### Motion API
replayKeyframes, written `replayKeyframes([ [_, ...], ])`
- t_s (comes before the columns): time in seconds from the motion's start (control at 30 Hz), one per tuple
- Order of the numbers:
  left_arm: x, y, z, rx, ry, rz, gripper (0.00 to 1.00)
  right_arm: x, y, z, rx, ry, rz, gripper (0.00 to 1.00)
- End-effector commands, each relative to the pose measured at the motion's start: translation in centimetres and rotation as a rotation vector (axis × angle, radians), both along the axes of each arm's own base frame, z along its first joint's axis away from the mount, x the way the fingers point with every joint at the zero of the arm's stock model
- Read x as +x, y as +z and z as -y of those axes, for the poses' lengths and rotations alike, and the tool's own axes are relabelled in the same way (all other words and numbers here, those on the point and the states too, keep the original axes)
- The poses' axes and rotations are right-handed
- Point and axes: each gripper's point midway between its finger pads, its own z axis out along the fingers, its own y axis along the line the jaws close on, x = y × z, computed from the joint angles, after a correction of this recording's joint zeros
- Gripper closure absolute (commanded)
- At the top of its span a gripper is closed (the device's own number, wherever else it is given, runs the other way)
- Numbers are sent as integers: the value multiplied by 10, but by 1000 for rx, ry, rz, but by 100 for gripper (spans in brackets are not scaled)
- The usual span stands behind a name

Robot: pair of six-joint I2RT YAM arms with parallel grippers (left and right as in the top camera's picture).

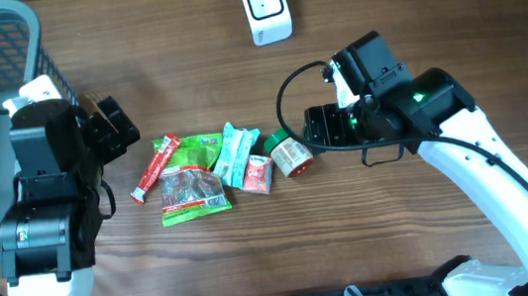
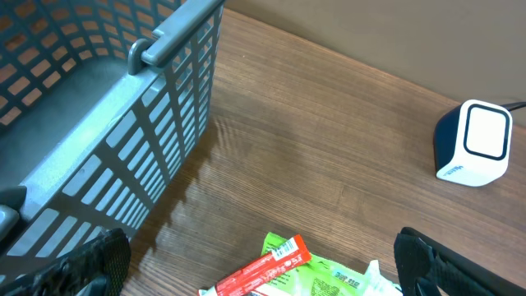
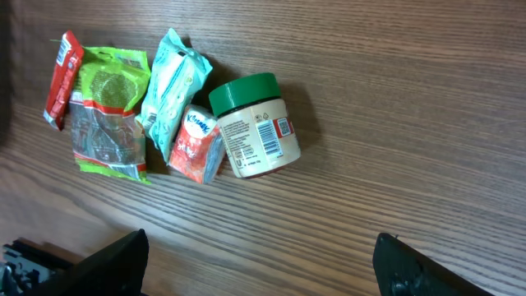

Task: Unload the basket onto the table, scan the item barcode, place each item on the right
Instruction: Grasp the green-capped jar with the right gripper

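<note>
Right claw (image 3: 259, 265) wide open, empty, beside jar (image 3: 253, 130)

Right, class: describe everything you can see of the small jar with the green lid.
The jar is small and squat, with a green screw lid and a cream body. Its label shows fine print, an upward-facing barcode and a red patch. It lies on its side on the wooden table, touching a red packet.
</note>
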Motion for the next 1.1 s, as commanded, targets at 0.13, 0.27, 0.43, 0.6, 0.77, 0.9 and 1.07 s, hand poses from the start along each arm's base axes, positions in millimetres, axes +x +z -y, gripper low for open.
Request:
replayKeyframes([
  [0.13, 1, 6, -3, 9, 10, 14, 0, 3, -18, -19, 26, 122, -63, 13],
  [0.27, 1, 6, -3, 9, 10, 14, 0, 19, -13, -28, -1, 153, -96, 13],
  [0.43, 1, 6, -3, 9, 10, 14, 0, 46, -3, -41, -54, 221, -136, 13],
  [0.6, 1, 6, -3, 9, 10, 14, 0, 70, -27, -52, -147, 278, -169, 13],
  [0.77, 1, 6, -3, 9, 10, 14, 0, 65, -69, -59, -265, 316, -235, 13],
  [0.9, 1, 6, -3, 9, 10, 14, 0, 61, -88, -63, -326, 341, -258, 12],
  [1.07, 1, 6, -3, 9, 10, 14, 0, 58, -96, -65, -340, 351, -262, 13],
])
